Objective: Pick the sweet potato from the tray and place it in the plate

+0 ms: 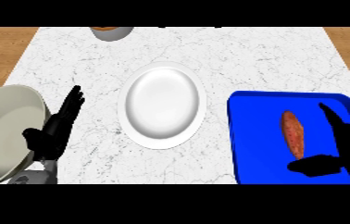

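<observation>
The sweet potato lies on the floor of the blue tray, near the middle of the tray's visible part, its long axis running roughly away from the robot, the near end leaning slightly to the right. It is reddish brown and tapers at both ends.

The right hand is over the tray, just to the right of the sweet potato. Its fingers stretch straight along the vegetable's right side, while the thumb reaches across below the sweet potato's near end. The hand is spread open and grasps nothing; whether it touches the sweet potato cannot be told from this view.

The tray sits at the right side of the white marble tabletop, its right and near parts running out of view. Left of the tray, apart from it and near the tabletop's middle, rests the white plate, with nothing on it.

Further left, the left hand shows near the tabletop's left side, its fingers straight and relaxed, pointing away from the robot, holding nothing. Its grey forearm fills the lower left corner.

At the far edge of the tabletop, left of centre, a grey bowl with something orange-brown inside is partly cut off by the view's upper edge. Wooden floor shows beyond the tabletop's far corners.
</observation>
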